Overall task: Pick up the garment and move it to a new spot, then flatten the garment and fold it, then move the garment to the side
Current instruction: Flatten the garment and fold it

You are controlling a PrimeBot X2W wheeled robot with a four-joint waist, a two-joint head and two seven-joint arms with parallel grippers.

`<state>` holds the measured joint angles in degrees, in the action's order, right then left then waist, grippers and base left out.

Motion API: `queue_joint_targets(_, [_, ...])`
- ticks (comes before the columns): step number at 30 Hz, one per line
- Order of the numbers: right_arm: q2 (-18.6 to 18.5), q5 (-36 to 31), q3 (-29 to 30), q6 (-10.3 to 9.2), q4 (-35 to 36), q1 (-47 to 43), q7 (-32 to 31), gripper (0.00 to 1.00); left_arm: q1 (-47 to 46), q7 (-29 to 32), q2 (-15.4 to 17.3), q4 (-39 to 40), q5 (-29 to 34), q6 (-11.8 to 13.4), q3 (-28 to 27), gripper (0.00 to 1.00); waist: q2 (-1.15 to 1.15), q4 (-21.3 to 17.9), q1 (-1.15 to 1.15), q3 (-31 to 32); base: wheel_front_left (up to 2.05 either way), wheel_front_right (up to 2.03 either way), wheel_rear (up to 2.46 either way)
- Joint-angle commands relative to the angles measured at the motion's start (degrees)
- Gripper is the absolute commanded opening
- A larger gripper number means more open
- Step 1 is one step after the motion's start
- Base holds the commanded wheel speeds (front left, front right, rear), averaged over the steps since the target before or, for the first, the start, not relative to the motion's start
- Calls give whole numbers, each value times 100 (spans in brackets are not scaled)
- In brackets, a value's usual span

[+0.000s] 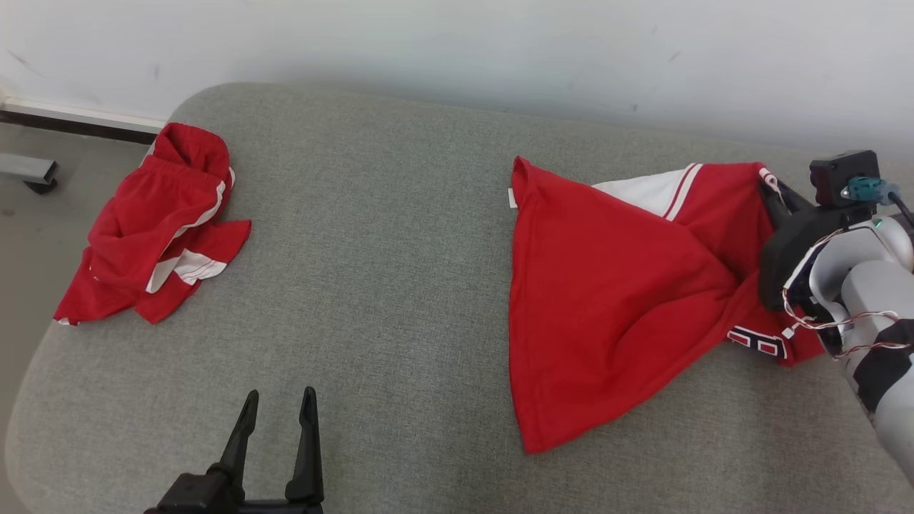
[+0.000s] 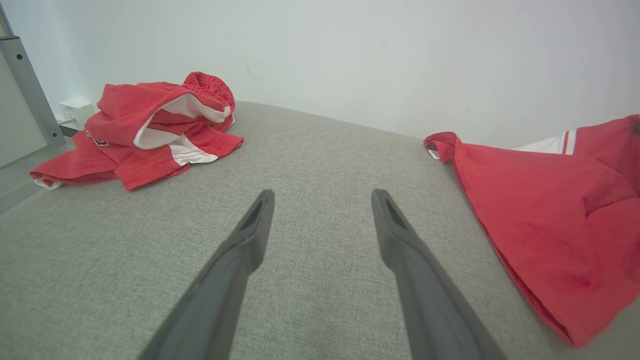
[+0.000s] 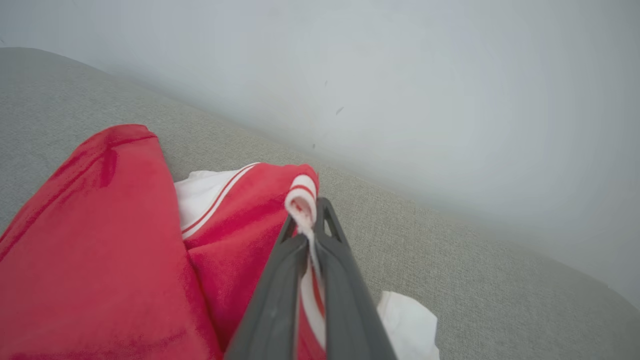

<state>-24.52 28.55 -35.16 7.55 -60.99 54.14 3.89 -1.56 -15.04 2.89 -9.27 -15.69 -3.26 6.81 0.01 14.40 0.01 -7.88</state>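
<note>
Right tool [image 3: 310,215]: jaws together, clamped on the white-and-red striped trim edge of the red garment [image 1: 607,285]. The pinch takes a thin fold of hem, with cloth showing between the fingers up to the tips. Left tool [image 2: 322,197]: jaws apart, empty, low over the grey padded surface [image 1: 400,235], well clear of both cloths.

The garment lies on the right half of the surface, roughly a triangle, far corner toward the wall, bunched where the right tool has it.

Handling, my read: light, limp knit with no stiffness, so it will drape and drag rather than slide as a sheet. The grey weave looks grippy, so expect it to rumple if pulled flat along it. Trim and hems are the best holds, being doubled and less likely to slip. For flattening, the second hold belongs on the free near corner [image 1: 532,442].

Writing: dark, white-outlined numerals [image 1: 757,343] near the right forearm, folded over, possibly an 8, not readable. Small white tag [image 1: 511,198] at the far corner, blank at this size.

A second red-and-white garment [image 1: 157,221] sits crumpled at far left.
</note>
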Motion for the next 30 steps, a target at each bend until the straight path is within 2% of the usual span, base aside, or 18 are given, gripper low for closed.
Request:
queue_joint_targets(1, [76, -13, 8, -13, -75, 34, 13, 0, -58, -21, 2, -18, 5, 17, -5, 100, -1, -1, -1, 5, 0, 0, 0])
queue_joint_targets(2, [103, -8, 12, -13, -153, 57, -2, 0, -55, -21, 1, -18, -5, 20, -4, 100, -1, -4, -1, 4, 0, 0, 0])
queue_joint_targets(3, [92, -50, 7, -13, -247, 93, 14, 79, -53, -21, 0, -19, -16, 18, -2, 100, -1, -7, -1, 2, 0, 0, 0])
queue_joint_targets(4, [92, -67, 8, -13, -316, 126, 54, 100, -52, -21, 0, -19, -22, 17, 3, 100, -1, -11, -1, -2, 0, 0, 0])
queue_joint_targets(11, [182, -206, 137, -13, -606, 185, 795, 100, 42, -21, 2, 9, 46, 36, -60, 100, -1, -236, -1, 116, 0, 0, 0])
queue_joint_targets(16, [220, -227, 343, -13, -241, -201, 1126, 100, 156, -21, 1, 29, 130, 2, -147, 100, -1, -532, -1, 292, 0, 0, 0])
queue_joint_targets(18, [128, -278, 587, -13, 298, -365, 1130, 100, 166, -21, 2, 51, 164, -3, -207, 100, -1, -666, -1, 338, 0, 0, 0])
queue_joint_targets(22, [78, -509, 1240, -14, 1470, -1264, 1121, 100, 198, -21, 1, 74, 253, -18, -321, 100, -1, -903, -1, 422, 0, 0, 0])
queue_joint_targets(30, [598, -1189, 2616, -14, 3507, -3148, 1124, 100, 284, -20, 1, 130, 378, -82, -576, 100, -1, -1302, -1, 473, 0, 0, 0])
